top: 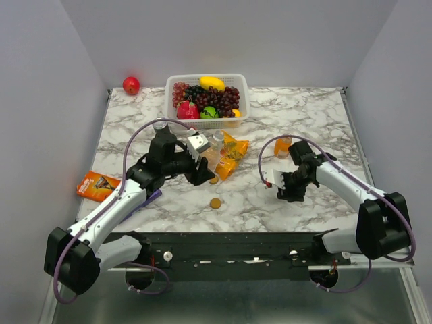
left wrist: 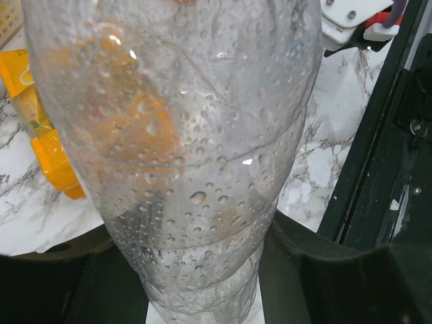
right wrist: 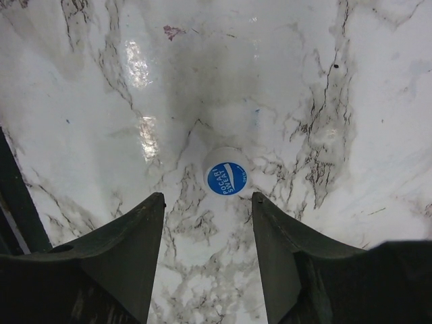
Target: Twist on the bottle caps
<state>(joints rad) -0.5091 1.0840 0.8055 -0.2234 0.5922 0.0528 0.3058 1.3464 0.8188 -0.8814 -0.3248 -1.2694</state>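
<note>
White cap [right wrist: 226, 177] lies label-up on the marble table [right wrist: 337, 81], just ahead of the right gripper's [right wrist: 208, 197] parted, empty jaws. It looks light, hard and slick, so pinch its rim squarely. The left gripper [left wrist: 196, 236] clasps the droplet-beaded colourless bottle [left wrist: 175, 135]; it is probably thin-walled and crushable.

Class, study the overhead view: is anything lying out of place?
Yes. A red apple sits alone at the far left corner, outside the fruit basket, and an orange packet lies askew right at the table's left edge.

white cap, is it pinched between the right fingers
No, the white cap lies on the table just ahead of the open right fingers, touching neither.
</note>
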